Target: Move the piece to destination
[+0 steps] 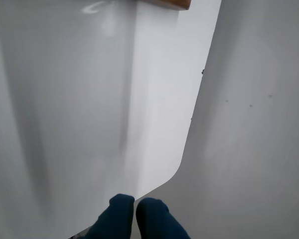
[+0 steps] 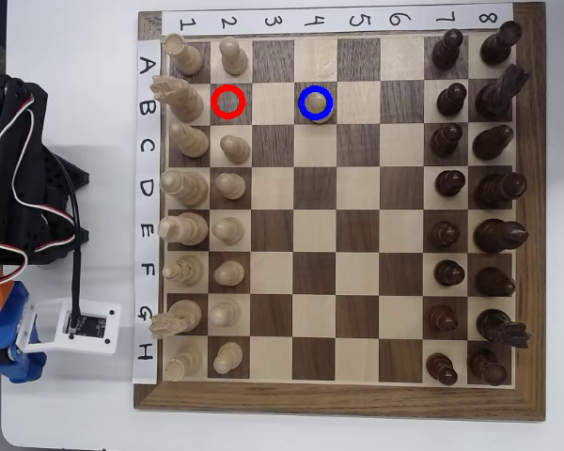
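Note:
In the overhead view the piece [image 2: 320, 111], a small pale pawn, stands upright on the destination [image 2: 301, 116], the dark square marked with a blue ring in row B, column 4. The dark square with the red ring [image 2: 227, 101] two columns to the left holds nothing. The arm [image 2: 19, 188] is folded off the board's left side, far from the pawn. My gripper [image 1: 135, 208] shows at the bottom of the wrist view: two dark blue fingertips [image 1: 120, 211] pressed together over the white table, nothing between them.
Pale pieces [image 2: 183, 188] fill the board's two left columns and dark pieces [image 2: 470, 188] its two right columns. The white camera module [image 2: 80, 324] sits beside row G. In the wrist view the white table's edge [image 1: 189, 129] runs diagonally, and a board corner [image 1: 169, 4] shows at top.

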`<state>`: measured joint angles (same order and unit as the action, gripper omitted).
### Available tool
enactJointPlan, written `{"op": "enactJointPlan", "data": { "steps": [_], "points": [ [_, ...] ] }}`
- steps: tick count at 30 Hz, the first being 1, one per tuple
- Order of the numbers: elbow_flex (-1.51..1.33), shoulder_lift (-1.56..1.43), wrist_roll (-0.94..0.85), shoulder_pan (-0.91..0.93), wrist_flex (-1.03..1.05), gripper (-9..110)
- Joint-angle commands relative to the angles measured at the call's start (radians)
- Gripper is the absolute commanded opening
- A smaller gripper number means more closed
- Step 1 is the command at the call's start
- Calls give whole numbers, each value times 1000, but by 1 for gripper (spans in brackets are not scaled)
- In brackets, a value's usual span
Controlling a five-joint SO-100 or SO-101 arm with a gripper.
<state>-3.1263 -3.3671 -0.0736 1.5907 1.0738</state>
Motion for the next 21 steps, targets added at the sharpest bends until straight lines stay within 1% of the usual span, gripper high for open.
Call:
{"op": "enactJointPlan", "data": {
  "steps": [1,8,19,21],
  "points": [
    [2,-60,0,31,20,0],
    [0,-60,49,94,11,0],
    [0,-60,17,58,15,0],
    [-2,-60,-15,54,8,0]
  ]
}}
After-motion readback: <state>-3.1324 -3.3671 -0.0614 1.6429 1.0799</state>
